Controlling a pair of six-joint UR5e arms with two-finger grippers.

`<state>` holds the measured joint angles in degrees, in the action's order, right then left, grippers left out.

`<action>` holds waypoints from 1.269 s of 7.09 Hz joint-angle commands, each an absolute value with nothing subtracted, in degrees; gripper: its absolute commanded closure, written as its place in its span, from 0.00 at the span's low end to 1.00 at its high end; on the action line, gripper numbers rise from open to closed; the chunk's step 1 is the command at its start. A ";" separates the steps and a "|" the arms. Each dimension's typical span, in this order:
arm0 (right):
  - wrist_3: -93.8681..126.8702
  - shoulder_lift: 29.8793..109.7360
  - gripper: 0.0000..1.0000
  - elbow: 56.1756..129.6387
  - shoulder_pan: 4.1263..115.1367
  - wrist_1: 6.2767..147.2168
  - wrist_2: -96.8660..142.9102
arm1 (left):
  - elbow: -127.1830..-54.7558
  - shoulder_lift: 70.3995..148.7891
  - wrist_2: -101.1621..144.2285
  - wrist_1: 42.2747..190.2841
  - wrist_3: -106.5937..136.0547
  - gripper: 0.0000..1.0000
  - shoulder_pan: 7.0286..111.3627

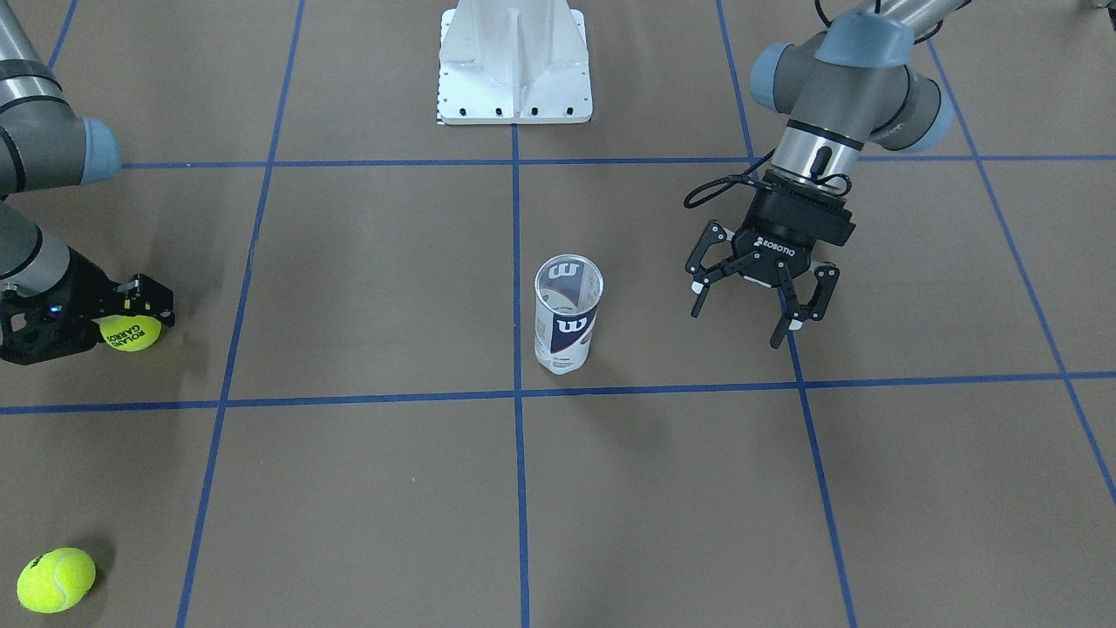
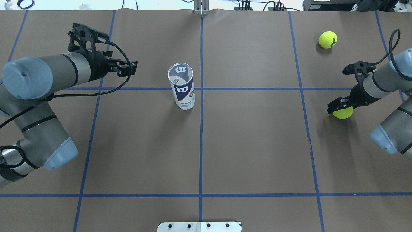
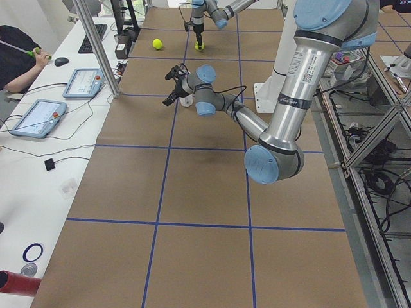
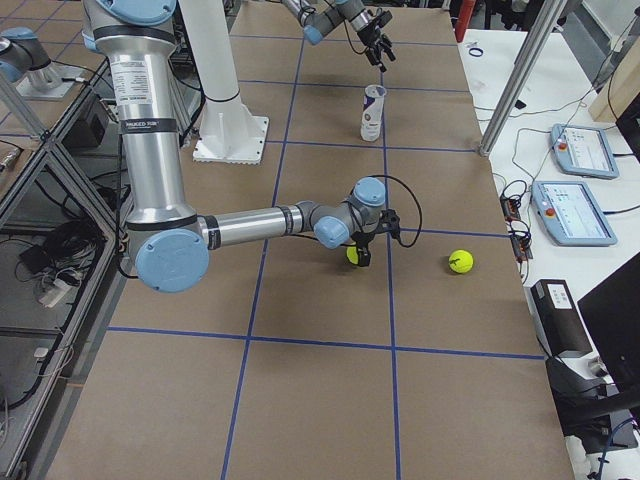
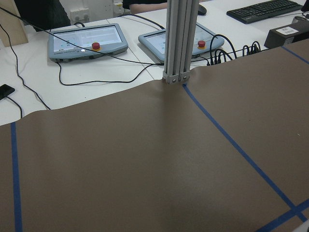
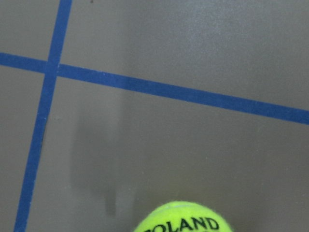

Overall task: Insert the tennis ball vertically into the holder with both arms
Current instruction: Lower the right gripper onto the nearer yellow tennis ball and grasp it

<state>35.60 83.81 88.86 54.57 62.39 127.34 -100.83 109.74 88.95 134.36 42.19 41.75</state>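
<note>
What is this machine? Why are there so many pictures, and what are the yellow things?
It is a robot with two arms on a white base, working at a brown table marked with blue lines. Each arm ends in a two-finger claw called a gripper. Six cameras took the pictures at once: one faces the robot, one looks over its shoulders, two watch from the table's ends, and one sits on each wrist. The yellow things are tennis balls. The right gripper is open around one ball. The other ball lies apart from it. The left gripper hangs open beside the can, a clear tube standing upright with its top open.
</note>
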 commanded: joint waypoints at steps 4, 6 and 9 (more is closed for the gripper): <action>35.33 83.15 1.00 91.75 56.76 62.49 130.58 | -98.27 111.62 88.86 134.56 42.10 0.01 41.31; 35.94 80.87 1.00 92.37 59.85 62.40 134.47 | -94.33 110.92 81.17 144.43 42.10 0.01 36.77; 38.13 78.41 1.00 94.83 60.73 62.40 134.38 | -92.81 108.04 75.94 154.90 37.82 0.01 30.42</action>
<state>36.58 79.39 93.93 60.51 62.36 134.33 -93.08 109.75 77.53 149.89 40.45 32.49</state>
